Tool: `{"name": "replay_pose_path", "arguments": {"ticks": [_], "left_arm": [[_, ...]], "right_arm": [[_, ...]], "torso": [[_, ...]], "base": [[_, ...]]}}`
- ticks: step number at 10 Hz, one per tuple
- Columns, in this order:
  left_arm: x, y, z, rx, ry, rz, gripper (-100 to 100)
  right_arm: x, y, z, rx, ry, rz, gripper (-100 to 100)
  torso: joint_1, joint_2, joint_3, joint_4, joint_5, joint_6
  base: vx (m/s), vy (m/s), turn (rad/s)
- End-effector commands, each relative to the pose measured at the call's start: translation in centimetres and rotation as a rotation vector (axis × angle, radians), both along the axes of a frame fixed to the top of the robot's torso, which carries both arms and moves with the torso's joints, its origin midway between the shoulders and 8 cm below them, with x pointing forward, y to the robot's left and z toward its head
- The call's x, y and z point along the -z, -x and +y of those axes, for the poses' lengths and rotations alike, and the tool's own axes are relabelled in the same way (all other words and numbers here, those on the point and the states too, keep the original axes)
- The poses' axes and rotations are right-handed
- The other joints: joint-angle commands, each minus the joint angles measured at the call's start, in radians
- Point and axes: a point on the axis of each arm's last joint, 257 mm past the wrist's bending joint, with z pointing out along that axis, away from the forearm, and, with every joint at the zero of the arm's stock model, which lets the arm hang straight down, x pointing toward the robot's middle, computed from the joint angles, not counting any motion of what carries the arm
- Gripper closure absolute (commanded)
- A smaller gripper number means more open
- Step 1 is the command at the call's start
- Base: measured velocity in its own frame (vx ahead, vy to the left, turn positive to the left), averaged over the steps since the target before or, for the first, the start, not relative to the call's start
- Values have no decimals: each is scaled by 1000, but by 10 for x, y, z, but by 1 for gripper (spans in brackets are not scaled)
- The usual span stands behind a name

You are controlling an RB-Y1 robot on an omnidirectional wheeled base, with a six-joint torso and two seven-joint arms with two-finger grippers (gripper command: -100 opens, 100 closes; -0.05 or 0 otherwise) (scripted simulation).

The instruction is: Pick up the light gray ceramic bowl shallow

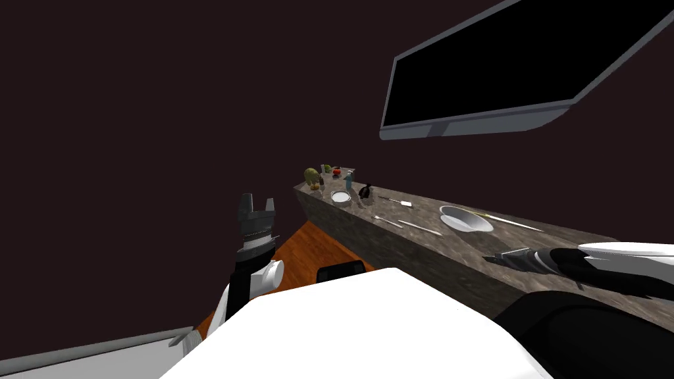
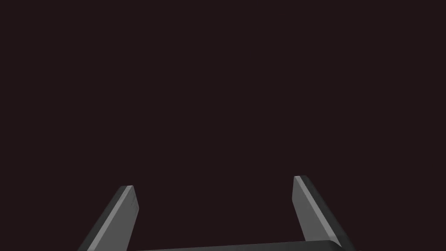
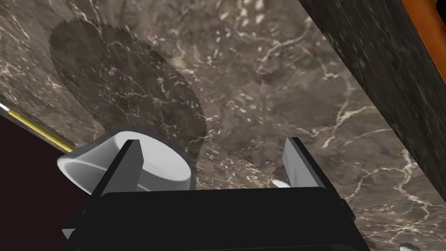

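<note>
The shallow light grey bowl sits upright on the dark marble counter, towards its back edge. My right gripper hovers over the counter just short of the bowl, on its near side. In the right wrist view the gripper is open. The bowl lies beside one finger, partly behind it and outside the gap. Nothing is between the fingers. My left gripper is raised off the counter's left end, and the left wrist view shows this gripper open and empty.
Along the counter lie pale utensils, a yellow-handled tool behind the bowl, a small white dish, a dark bottle, a teal bottle and fruit. A big dark screen hangs above. Orange floor lies below.
</note>
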Motion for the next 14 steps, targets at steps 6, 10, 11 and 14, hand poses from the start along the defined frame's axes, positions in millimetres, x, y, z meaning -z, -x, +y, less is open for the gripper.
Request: {"name": "replay_pose_path", "arguments": {"ticks": [6,10,11,14], "left_arm": [[0,0,0,0,0,0,0],[0,0,0,0,0,0,0],[0,0,0,0,0,0,0],[0,0,0,0,0,0,0]], "right_arm": [[-12,21,-18,-12,36,69,-100],[4,39,-16,5,35,70,-100],[11,46,-15,12,34,71,-100],[8,42,-16,8,34,70,100]], "torso": [[-5,-3,-2,-1,-2,1],[2,8,4,2,0,2],[2,8,5,2,0,2],[3,7,4,2,0,2]], "base": [[105,-69,234],[-10,-11,33],[-14,-16,49],[-3,-3,8]]}}
